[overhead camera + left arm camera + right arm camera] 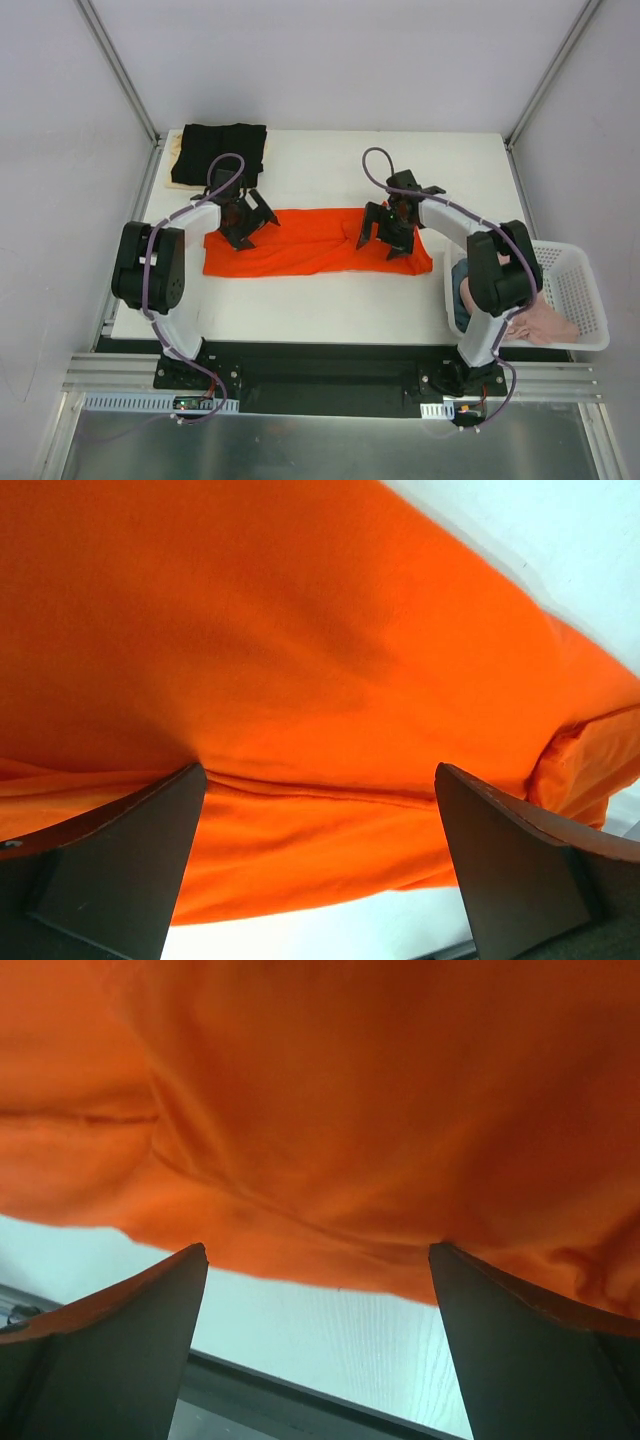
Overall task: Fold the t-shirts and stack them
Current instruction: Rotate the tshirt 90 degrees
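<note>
Top camera: high, looking down on table (pixel 330 300). Wrist cameras: close over orange-red t-shirt (pixel 300 680), shared with top view.

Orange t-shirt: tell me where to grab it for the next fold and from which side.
Pinch the orange t-shirt probably at its left short end, coming down from above: it lies flat as a long band, so only a thin edge offers purchase, and that end looks smoother than the rumpled right one.
</note>
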`<control>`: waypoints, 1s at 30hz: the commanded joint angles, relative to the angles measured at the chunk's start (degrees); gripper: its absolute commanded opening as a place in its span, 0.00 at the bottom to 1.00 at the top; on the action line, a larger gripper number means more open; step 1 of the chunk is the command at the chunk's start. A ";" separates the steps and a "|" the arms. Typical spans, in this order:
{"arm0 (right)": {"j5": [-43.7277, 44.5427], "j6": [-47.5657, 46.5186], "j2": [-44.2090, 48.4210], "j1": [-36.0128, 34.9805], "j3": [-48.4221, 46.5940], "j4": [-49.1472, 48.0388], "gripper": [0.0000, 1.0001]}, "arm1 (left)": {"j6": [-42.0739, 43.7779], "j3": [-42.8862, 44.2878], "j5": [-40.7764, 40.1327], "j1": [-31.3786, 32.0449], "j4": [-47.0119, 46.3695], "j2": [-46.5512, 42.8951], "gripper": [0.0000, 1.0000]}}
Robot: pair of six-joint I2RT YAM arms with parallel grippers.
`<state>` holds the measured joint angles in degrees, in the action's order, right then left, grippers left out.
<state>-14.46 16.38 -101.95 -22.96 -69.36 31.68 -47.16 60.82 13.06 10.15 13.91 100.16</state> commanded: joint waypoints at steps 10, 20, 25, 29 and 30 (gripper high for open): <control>-1.53 0.41 -19.33 8.81 -22.38 8.13 0.97 | -3.90 -21.60 4.78 5.48 -1.26 -15.41 0.99; -11.54 -3.29 -39.52 13.38 -55.06 14.47 0.97 | -26.92 -26.99 -2.31 31.04 -10.91 -21.41 0.99; -17.44 -1.18 -40.70 14.08 -60.01 6.56 0.97 | -24.66 -18.38 -2.78 41.34 -10.92 -14.40 0.99; -17.10 -4.94 -32.38 13.56 -57.03 6.28 0.97 | -23.07 -17.05 -3.12 43.28 -10.84 -15.08 0.99; -14.66 -6.09 -30.43 13.12 -55.89 6.81 0.97 | -22.63 -17.13 -4.00 43.46 -10.84 -16.82 0.99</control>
<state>-29.54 14.44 -142.26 -9.08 -126.56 40.01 -70.08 42.19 12.43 52.90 2.50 85.95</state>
